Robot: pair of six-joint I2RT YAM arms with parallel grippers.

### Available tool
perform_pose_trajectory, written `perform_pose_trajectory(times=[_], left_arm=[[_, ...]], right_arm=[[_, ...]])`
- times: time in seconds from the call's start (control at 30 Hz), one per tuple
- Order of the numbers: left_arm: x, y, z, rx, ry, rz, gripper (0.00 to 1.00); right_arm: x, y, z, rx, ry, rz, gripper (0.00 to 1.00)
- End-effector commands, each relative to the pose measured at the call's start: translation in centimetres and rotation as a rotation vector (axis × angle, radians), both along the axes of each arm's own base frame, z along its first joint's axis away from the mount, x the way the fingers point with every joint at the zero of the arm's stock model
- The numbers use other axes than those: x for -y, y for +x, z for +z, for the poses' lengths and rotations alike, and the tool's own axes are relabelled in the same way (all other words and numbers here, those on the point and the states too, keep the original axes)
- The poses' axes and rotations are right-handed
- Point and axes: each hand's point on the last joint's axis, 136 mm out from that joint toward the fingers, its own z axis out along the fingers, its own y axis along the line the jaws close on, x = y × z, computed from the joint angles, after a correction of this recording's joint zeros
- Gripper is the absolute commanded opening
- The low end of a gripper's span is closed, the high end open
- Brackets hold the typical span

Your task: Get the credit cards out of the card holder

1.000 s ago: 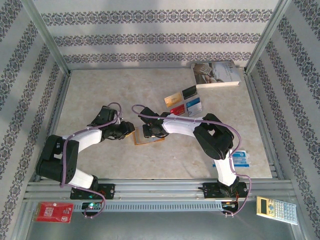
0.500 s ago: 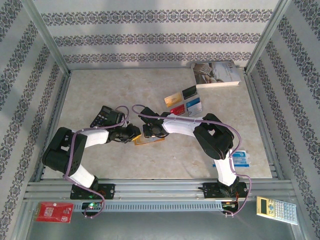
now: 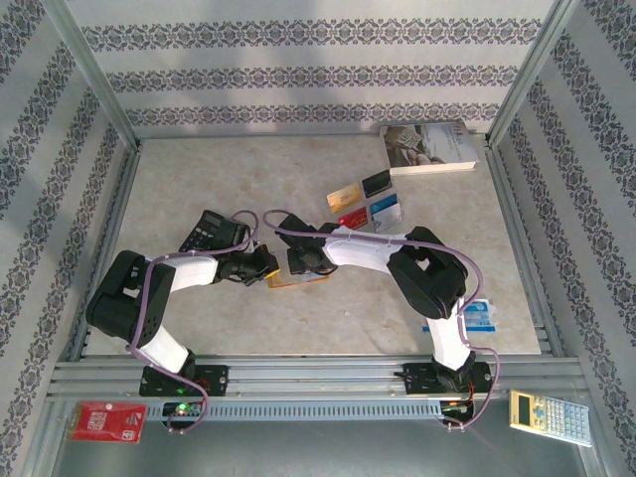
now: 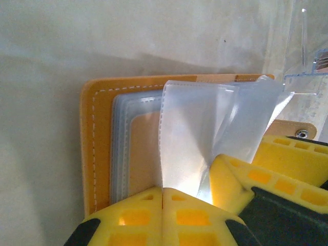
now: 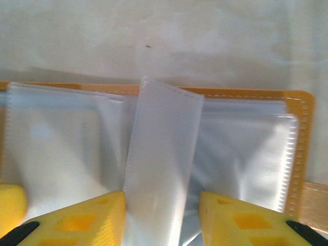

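Observation:
The tan-orange card holder (image 3: pixel 298 281) lies open on the table between both grippers. Its orange edge (image 4: pixel 95 154) frames clear plastic sleeves. In the right wrist view one sleeve (image 5: pixel 161 154) stands up from the holder (image 5: pixel 302 133), between the spread fingers of my right gripper (image 5: pixel 161 205), touching the left one. My left gripper (image 4: pixel 163 192) is shut, fingertips tight together on the holder's left half, at another sleeve's edge. I cannot tell whether plastic is pinched. Several credit cards (image 3: pixel 363 204) lie on the table beyond. From above, left gripper (image 3: pixel 264 268) and right gripper (image 3: pixel 298 264) nearly touch.
A black calculator (image 3: pixel 212 231) lies just behind the left arm. A book (image 3: pixel 429 146) sits at the back right. A blue-white packet (image 3: pixel 477 315) lies by the right arm. Off the table front are a red card (image 3: pixel 99 421) and a pale calculator (image 3: pixel 550 414).
The left arm swung right and down onto the holder's left side, uncovering the black calculator. Over the last second the left gripper shut, and the right one shifted a little and opened wider.

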Motion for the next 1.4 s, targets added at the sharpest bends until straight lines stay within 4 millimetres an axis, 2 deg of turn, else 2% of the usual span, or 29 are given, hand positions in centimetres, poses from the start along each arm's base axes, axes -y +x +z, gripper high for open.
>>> perform_pose_trajectory(times=[0.0,0.17,0.33,0.43,0.6,0.77,0.9,1.1,1.37], left_arm=[[-0.7,-0.9,-1.2,-0.031,0.068,-0.006,0.0],[-0.3,-0.4,0.0,0.001,0.053,-0.03,0.01],[1.1,0.1,1.5,0.042,-0.006,-0.076,0.11],[2.2,0.3,2.5,0.066,-0.037,-0.099,0.2],[4.7,0.9,4.2,0.099,-0.085,-0.144,0.31],[6.5,1.6,4.4,0.109,-0.076,-0.169,0.41],[7.7,2.4,3.9,0.101,-0.081,-0.181,0.43],[8.7,3.4,4.2,0.118,-0.091,-0.205,0.46],[9.5,3.7,4.3,0.122,-0.122,-0.203,0.53]], right_arm=[[4.9,-0.1,0.6,0.041,-0.16,-0.08,0.45],[6.6,0.4,2.9,0.123,-0.105,-0.155,0.46],[7.4,0.8,4.8,0.177,0.019,-0.237,0.49],[7.1,1.1,5.9,0.213,0.115,-0.271,0.51],[7.7,1.2,7.8,0.261,0.214,-0.312,0.54],[9.1,1.3,8.1,0.264,0.263,-0.365,0.58],[9.8,1.5,8.3,0.275,0.309,-0.402,0.62],[9.6,1.6,8.8,0.303,0.373,-0.391,0.69],[9.4,1.6,8.4,0.283,0.39,-0.384,0.7]])
